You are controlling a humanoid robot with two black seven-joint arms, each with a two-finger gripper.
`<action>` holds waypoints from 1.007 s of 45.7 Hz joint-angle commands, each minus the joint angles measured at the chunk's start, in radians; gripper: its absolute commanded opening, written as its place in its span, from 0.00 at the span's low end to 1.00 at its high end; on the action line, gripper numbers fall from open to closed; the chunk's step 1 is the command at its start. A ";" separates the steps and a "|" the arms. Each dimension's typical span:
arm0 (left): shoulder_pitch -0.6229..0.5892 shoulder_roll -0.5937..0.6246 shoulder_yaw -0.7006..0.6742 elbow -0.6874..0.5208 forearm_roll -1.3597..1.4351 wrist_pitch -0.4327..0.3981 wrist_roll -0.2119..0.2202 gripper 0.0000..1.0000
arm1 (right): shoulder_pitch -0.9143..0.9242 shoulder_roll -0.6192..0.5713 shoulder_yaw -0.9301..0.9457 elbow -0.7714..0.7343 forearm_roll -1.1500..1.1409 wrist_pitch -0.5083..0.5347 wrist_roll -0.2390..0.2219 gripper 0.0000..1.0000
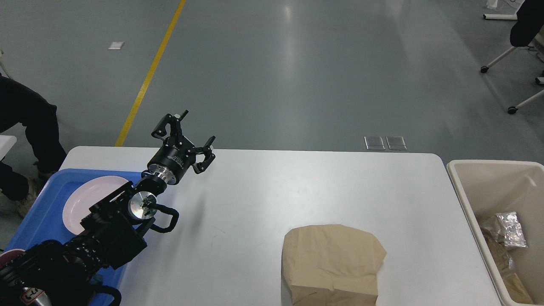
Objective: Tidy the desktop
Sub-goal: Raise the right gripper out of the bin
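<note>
nearest, at the bottom left, the thick black links of the left arm come in over the blue tray (40,208), which sits on the left end of the desktop (297,191) and holds a pale pink plate (85,199), partly hidden by the arm. at the near edge right of centre lies a crumpled brown paper bag (333,263), flat on the white surface and well apart from the arm. off the right end of the desktop stands a beige bin (463,191), with a crumpled piece of foil (508,229) and brown paper scraps inside. the arm rises diagonally up and to the right, wrist angled away from the viewer, ending near the far left edge of the desktop in the left gripper (191,138), fingers spread apart and holding nothing. the right gripper is out of sight. beyond the table, grey floor with a yellow line (148,76).
</note>
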 commanded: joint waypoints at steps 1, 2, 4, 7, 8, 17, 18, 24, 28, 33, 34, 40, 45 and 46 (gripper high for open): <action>0.000 0.000 0.000 0.000 0.000 -0.002 0.000 0.97 | -0.071 -0.052 -0.003 -0.015 0.022 -0.165 0.001 0.00; 0.000 0.000 0.000 0.000 0.000 0.000 0.000 0.97 | -0.087 -0.062 0.000 -0.017 0.024 -0.197 0.001 0.00; 0.000 0.000 0.000 0.000 0.000 0.000 0.000 0.97 | -0.130 -0.079 0.007 -0.017 0.027 -0.275 0.001 0.00; 0.000 0.000 0.000 0.000 0.000 0.000 0.000 0.97 | -0.206 -0.085 0.026 -0.017 0.028 -0.409 0.002 0.00; 0.000 0.000 0.000 0.000 0.000 0.000 0.000 0.97 | -0.230 -0.087 0.032 -0.017 0.028 -0.450 0.002 0.00; 0.000 0.000 0.000 0.000 0.000 0.000 0.000 0.97 | -0.509 -0.119 0.185 -0.019 0.080 -0.757 0.002 0.00; 0.000 0.000 0.000 0.000 0.000 0.000 0.000 0.97 | -0.543 -0.119 0.211 -0.020 0.097 -0.777 0.002 0.00; 0.000 0.000 0.000 0.000 0.000 0.000 0.000 0.97 | -0.715 -0.107 0.351 -0.032 0.148 -0.868 0.004 0.00; 0.000 0.000 0.000 0.000 0.000 0.000 0.000 0.97 | -0.802 -0.082 0.446 -0.061 0.168 -0.895 0.005 0.00; 0.000 0.000 0.000 0.000 0.000 0.000 0.000 0.97 | -0.891 -0.053 0.544 -0.080 0.177 -0.897 0.004 0.00; 0.000 0.000 0.000 0.000 0.000 0.000 0.000 0.97 | -0.902 -0.049 0.558 -0.084 0.178 -0.897 0.005 0.00; 0.000 0.000 0.000 0.000 0.000 0.000 0.000 0.97 | -0.957 -0.013 0.583 -0.091 0.182 -0.897 0.005 0.00; 0.000 0.000 0.000 0.000 0.000 0.000 0.000 0.97 | -0.971 0.008 0.584 -0.095 0.182 -0.897 0.005 0.53; 0.000 0.000 0.000 0.000 0.000 0.000 0.000 0.97 | -0.973 0.011 0.584 -0.097 0.182 -0.897 0.005 0.59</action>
